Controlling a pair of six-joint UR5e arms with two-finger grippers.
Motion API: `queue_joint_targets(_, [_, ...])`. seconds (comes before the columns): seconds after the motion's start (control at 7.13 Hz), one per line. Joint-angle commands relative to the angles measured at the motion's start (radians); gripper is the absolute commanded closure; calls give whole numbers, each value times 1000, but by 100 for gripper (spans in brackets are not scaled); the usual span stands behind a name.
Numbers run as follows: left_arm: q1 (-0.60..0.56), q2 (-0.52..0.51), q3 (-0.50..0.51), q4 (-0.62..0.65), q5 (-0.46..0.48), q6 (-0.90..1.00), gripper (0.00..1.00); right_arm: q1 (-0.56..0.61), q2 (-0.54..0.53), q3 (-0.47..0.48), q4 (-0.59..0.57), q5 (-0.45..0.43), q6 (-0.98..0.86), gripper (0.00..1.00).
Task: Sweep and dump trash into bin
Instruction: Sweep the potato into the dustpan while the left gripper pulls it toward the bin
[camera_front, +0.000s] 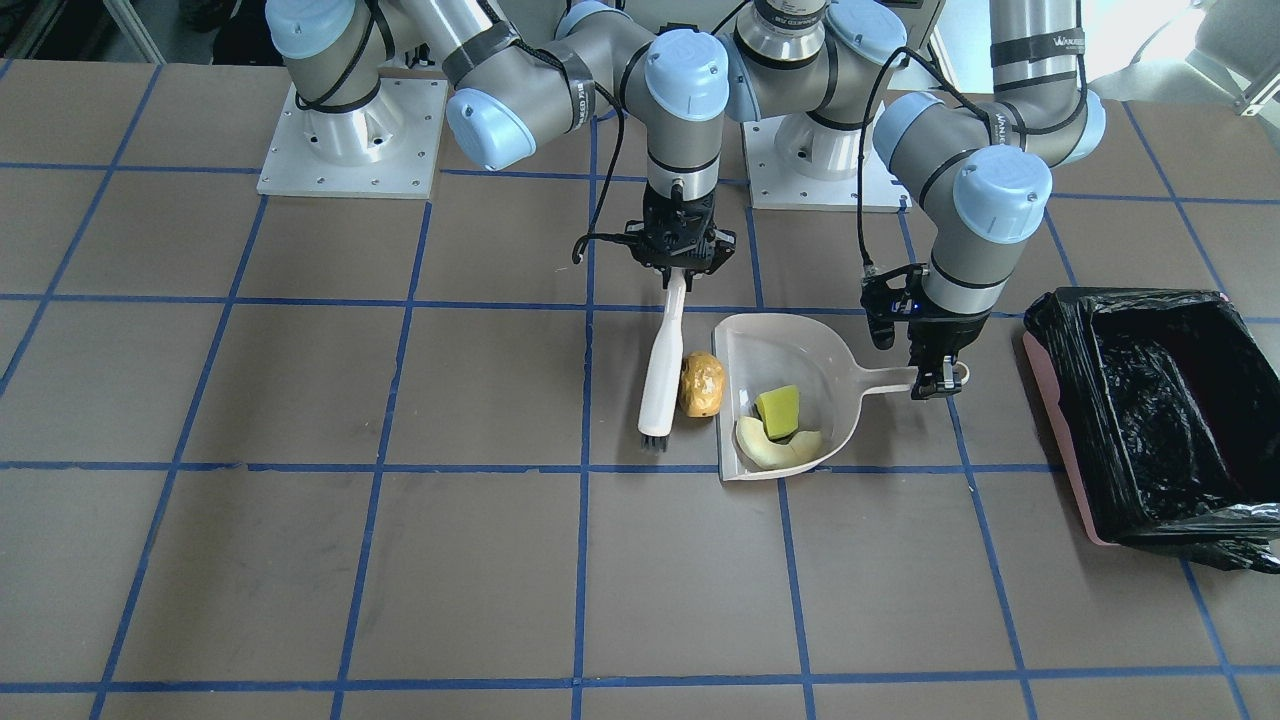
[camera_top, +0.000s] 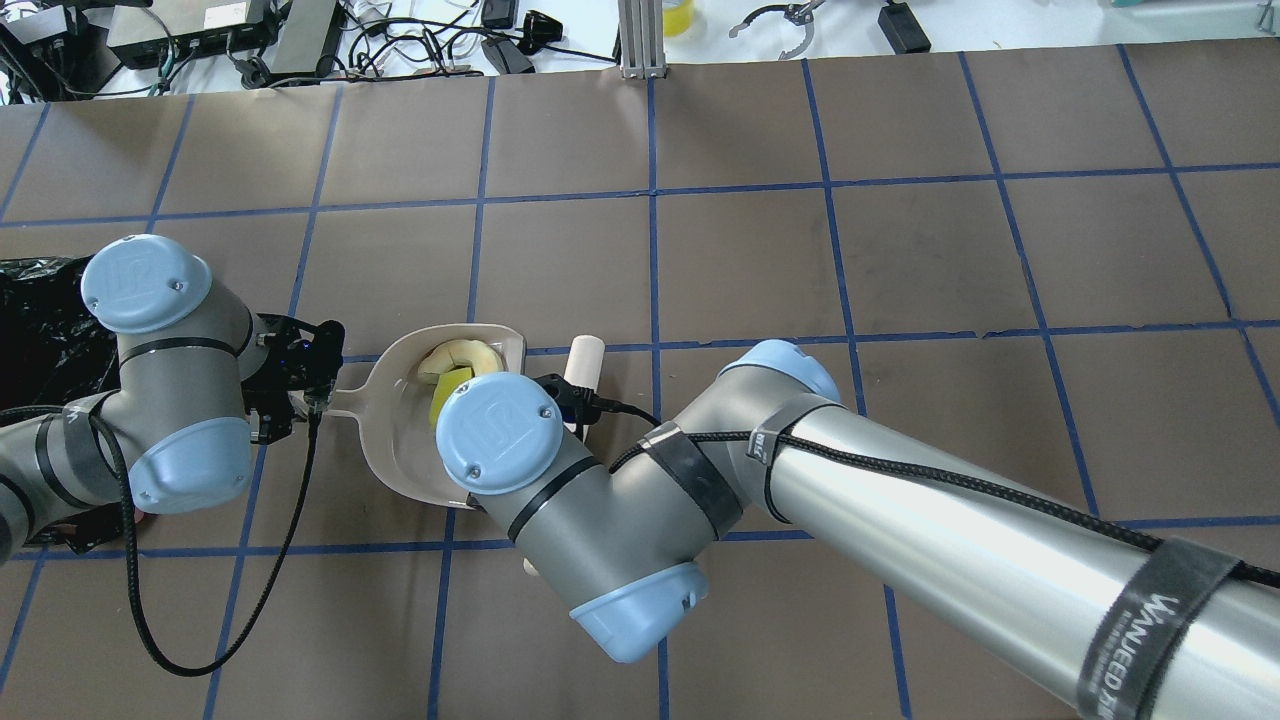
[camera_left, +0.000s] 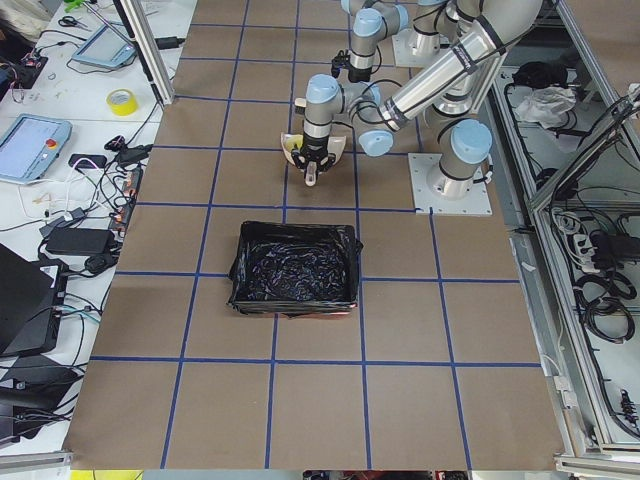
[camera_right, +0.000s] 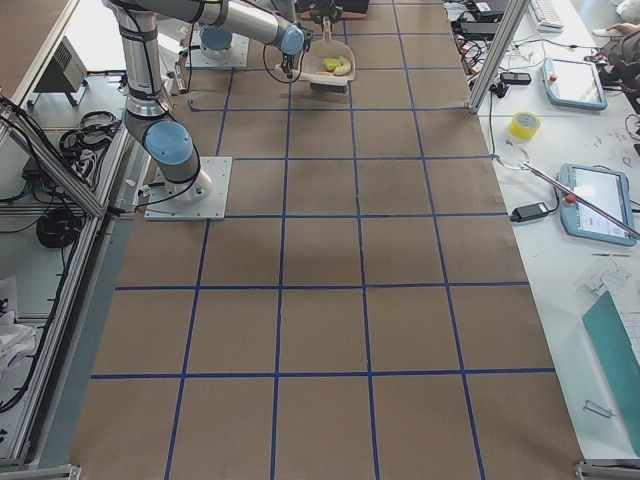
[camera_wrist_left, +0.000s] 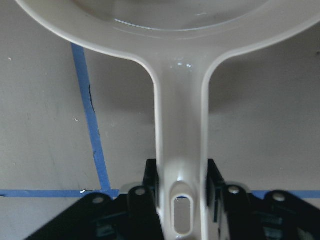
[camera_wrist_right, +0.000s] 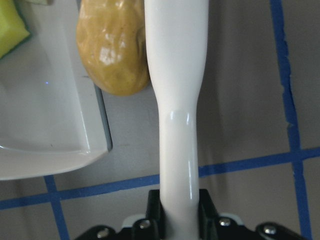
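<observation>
Just right of centre in the front-facing view, the golden-brown lump (camera_front: 702, 384) sits on the worktop (camera_front: 400, 560), touching the white brush (camera_front: 663, 365) on one side and the open lip of the dustpan (camera_front: 760, 345) on the other; it is the one scrap not yet inside. The yellow-green foam wedge (camera_front: 778, 411) and the pale crescent slice (camera_front: 775, 446) lie in the pan, toward its lower edge in that view. Your right claw (camera_front: 679, 274) is clamped on the brush handle and your left claw (camera_front: 938, 380) is clamped on the pan's handle; each wrist view shows the fingers snug against the plastic. To finish the sweep well, I would push the brush sideways toward the pan and keep it low on the worktop, so the lump goes over the lip rather than sliding along it. It looks rounded and glossy, so you should expect it to roll and perhaps slip out toward the bottom of the frame. Hold the pan flat so its lip does not lift. The bin (camera_front: 1060, 350) stands at the right edge of that view, well apart from the pan, with your left wrist between them. When you carry, tip the pan back, since the slice's end lies near the open lip. The overhead view hides the lump behind your right arm, so rely on the right wrist view.
</observation>
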Motion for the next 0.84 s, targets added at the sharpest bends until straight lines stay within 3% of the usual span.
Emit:
queue_joint_targets(0.0, [0,1,-1,-5,18,2,100,22,77,-93,-7,33,19,100])
queue_joint_targets(0.7, [0,0,6,-3,16,4,100,65,154,-245,21,111,171,100])
